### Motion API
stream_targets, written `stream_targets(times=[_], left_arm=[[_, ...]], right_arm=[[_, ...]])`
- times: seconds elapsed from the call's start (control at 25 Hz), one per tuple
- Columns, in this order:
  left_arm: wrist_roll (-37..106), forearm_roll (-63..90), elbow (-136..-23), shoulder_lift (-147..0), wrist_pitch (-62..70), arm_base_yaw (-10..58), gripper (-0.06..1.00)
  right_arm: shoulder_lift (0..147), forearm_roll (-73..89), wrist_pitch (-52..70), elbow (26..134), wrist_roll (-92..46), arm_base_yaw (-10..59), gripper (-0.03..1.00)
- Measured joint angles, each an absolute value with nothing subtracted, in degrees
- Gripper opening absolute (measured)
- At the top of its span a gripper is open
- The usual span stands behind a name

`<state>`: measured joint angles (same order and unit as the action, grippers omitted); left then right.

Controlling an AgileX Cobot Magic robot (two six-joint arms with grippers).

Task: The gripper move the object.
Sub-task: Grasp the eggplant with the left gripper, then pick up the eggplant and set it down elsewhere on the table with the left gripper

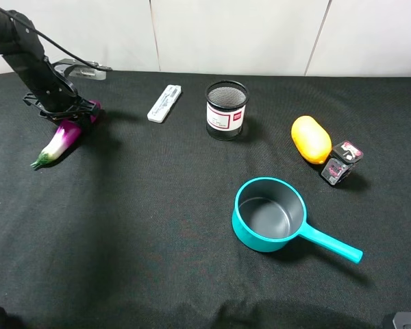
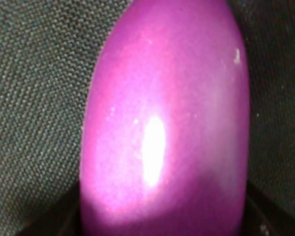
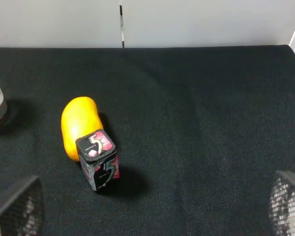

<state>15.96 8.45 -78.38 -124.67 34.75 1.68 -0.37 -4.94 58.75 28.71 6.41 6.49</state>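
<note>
At the upper left of the high view, the left gripper (image 1: 74, 118) is lowered onto the magenta end of the object (image 1: 60, 142). This toy eggplant lies on the black cloth (image 1: 137, 226), slanting down toward the left edge, with its white part and green tip free of the arm. From this height the black fingers merge with the arm's shadow, but the jaws clamp the object.

The left wrist view adds only a close look. The object's (image 2: 164, 123) glossy purple skin fills most of the frame with woven cloth on both sides, and the fingers show only as dark blurs at the bottom corners, close against the skin.

The right gripper (image 3: 152, 201) is plain only in the right wrist view, where its mesh-patterned fingers (image 3: 17, 204) stand wide apart with nothing between them. That view also shows the printed top of the small box (image 3: 99, 160) touching the yellow oval (image 3: 76, 125).

Only the high view shows the teal pan (image 1: 268, 214) at lower centre, the whole mesh cup (image 1: 227, 110) and the white bar (image 1: 164, 103) at upper centre, all well apart from the object.
</note>
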Motion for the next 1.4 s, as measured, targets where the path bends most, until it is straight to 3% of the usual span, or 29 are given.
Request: stream_targets(times=[0.68, 1.4], left_arm=[[14.7, 8.75, -78.53, -123.5, 35.97, 1.68, 0.58], [8.84, 8.48, -80.71, -115.56, 49.34, 1.68, 0.58]], right_arm=[[-0.37, -4.94, 58.75, 28.71, 6.41, 6.49, 0.69], [-0.37, -4.94, 58.75, 28.71, 6.41, 6.49, 0.69]])
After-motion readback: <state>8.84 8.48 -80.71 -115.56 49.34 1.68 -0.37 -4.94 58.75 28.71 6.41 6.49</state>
